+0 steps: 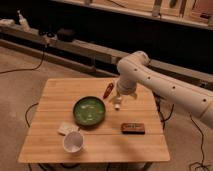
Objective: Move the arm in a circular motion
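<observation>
The thick white tubular arm (pixel 165 82) with small dark dots comes in from the right edge and bends at a rounded elbow (pixel 132 62) above the far right part of the wooden table (pixel 55 145). Its link points down to the small gripper (pixel 117 103), which hangs well above the tabletop, right of the green bowl (pixel 89 111) and beside a red object (pixel 108 90).
A white cup (pixel 73 142) stands upright near the front, with a pale packet (pixel 66 128) behind it. A brown rectangular box (pixel 132 128) lies right of the bowl. Shelving and cables run along the back wall; cables trail on the floor.
</observation>
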You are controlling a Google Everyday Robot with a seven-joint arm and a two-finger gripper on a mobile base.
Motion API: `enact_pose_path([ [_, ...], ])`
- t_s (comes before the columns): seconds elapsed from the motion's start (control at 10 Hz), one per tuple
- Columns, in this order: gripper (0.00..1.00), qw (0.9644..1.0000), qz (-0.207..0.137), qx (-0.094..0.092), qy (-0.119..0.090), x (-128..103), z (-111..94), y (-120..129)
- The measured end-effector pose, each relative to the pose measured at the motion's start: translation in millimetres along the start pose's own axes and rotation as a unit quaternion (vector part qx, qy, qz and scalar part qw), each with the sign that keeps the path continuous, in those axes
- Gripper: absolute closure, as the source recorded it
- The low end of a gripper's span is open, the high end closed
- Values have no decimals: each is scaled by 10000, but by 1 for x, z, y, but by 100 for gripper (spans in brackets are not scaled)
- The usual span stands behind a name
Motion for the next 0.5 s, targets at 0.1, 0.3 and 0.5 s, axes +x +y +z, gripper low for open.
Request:
enact_pose_path([
  [0.1,20,9995,316,-24,-24,-10,1,32],
  [0.3,20,9969,761,-153,-120,-37,1,76],
  [0.5,20,9933,1048,-297,-377,-78,3,91],
])
